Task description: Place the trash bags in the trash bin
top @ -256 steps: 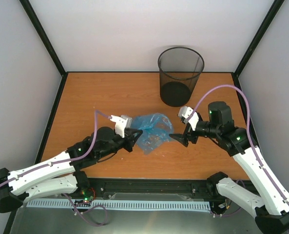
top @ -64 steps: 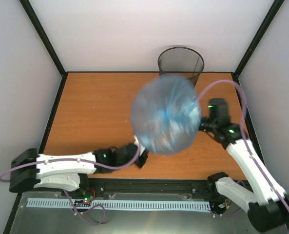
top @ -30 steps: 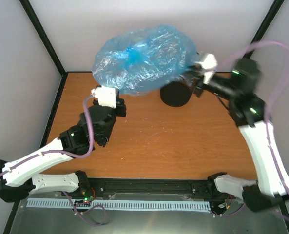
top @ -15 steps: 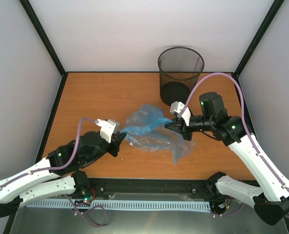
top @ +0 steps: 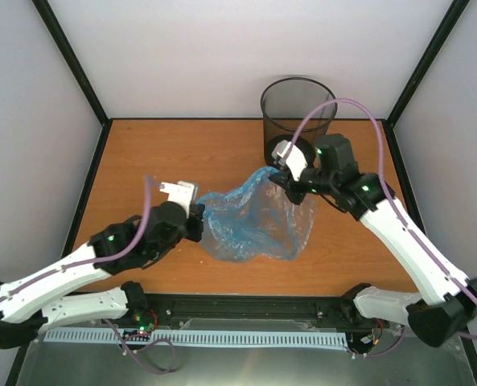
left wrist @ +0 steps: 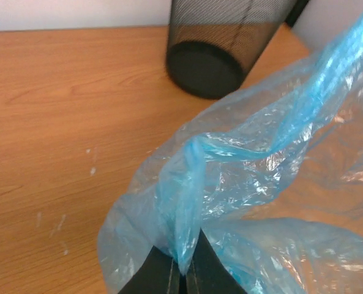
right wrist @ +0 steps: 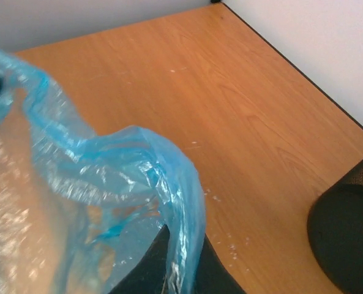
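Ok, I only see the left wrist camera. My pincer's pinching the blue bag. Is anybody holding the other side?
Observer: Yes, the right pincer is shut on the far edge of the bag, just in front of the bin.
Operator: Is the bag up in the air?
Observer: Partly. From above it stretches between the left pincer and the right one, and its middle seems to droop onto the table.
Operator: Anything in the bin yet?
Observer: No blue inside; from above only its dark bottom shows.
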Robot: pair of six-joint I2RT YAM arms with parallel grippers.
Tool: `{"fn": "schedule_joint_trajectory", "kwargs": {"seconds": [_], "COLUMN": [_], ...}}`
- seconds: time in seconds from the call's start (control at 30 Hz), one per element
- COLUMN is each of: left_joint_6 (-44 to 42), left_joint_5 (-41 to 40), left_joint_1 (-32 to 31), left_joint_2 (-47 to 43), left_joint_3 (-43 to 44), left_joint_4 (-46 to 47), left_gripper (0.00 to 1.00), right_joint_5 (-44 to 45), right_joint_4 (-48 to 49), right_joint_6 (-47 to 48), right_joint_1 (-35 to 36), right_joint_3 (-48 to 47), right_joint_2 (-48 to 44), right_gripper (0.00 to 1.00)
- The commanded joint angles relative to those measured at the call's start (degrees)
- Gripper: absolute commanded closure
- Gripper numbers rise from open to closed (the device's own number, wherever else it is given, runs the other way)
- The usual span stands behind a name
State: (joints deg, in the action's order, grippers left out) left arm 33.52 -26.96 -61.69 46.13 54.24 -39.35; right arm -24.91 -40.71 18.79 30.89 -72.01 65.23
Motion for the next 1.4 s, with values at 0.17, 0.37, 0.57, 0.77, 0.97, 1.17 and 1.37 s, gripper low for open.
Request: {"fn": "schedule_joint_trajectory", "kwargs": {"seconds": [0.17,0.37,0.57,0.77,0.97,1.17,1.37], "left_joint_6": [-4.8,-25.2,-36.1,-30.7,-21.8,-20.6,-19.0], "left_joint_5": [-10.1,-8.0,-5.0,-5.9,-2.8,7.4,12.6], "left_joint_1": [4.4,4.6,4.6,4.6,4.6,4.6,4.6], "left_joint_2": [13.4,23.2,25.2,17.2,7.9,-3.1,-5.5], "left_joint_3": [19.1,53.6,58.5,26.1,5.6,-1.0,-1.4], "left_joint_4": [-7.1,-6.1,-2.1,6.1,6.6,6.2,4.0], "left_gripper": [0.99,0.99,0.99,0.99,0.99,1.0,0.99], "right_joint_5": [6.2,2.2,-1.6,-1.6,-6.5,-12.9,-15.6], "right_joint_4": [-0.3,-9.5,6.0,16.1,19.9,11.4,3.8], "right_joint_6": [1.2,-0.2,-3.3,-2.2,-2.8,1.1,3.9], "right_joint_1": [0.2,0.2,0.3,0.3,0.3,0.4,0.4], "right_joint_3": [-19.6,-59.5,-45.4,-15.0,3.5,9.6,10.8], "right_joint_2": [22.1,30.0,18.7,12.1,8.3,3.8,-1.2], "right_gripper": [0.97,0.97,0.97,0.97,0.97,0.97,0.97]}}
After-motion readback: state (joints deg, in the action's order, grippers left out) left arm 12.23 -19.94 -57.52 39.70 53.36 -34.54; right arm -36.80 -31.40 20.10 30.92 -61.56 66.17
